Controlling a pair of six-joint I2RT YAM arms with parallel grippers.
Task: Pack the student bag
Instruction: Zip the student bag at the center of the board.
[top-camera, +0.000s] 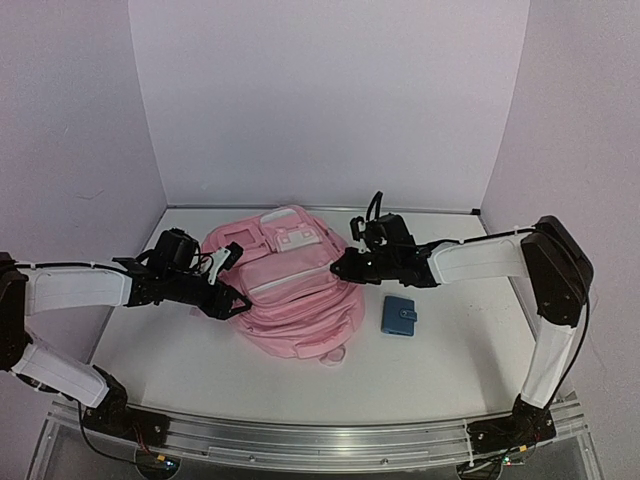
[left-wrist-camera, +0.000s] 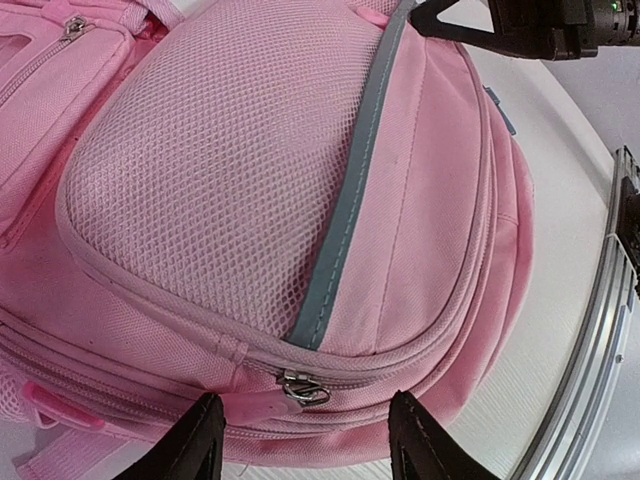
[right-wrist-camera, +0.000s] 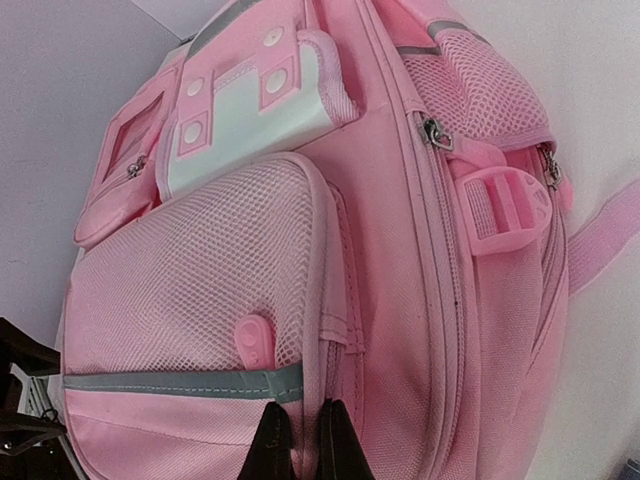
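- As far as I can tell from where I stand, the packing has hardly begun. The backpack (top-camera: 295, 300) lies flat in the middle of the table (top-camera: 450, 350), front pockets up, and the zips I can make out look closed.
- A small blue wallet (top-camera: 401, 315) sits on the table just beside the backpack's right side, outside it. I take it for something that has to go in.
- The left gripper (left-wrist-camera: 305, 425) is down at the backpack's left flank with its fingers apart. One finger is on each side of a metal zip pull (left-wrist-camera: 303, 390), and they grip nothing.
- The right gripper (right-wrist-camera: 303, 435) is against the opposite flank, fingers pressed together right at a seam below the mesh pocket. Whether a bit of cloth is nipped between them I cannot tell.
- What is left, by my reckoning, is nearly everything: catch that pull, run a compartment open, put the wallet inside and zip up again.
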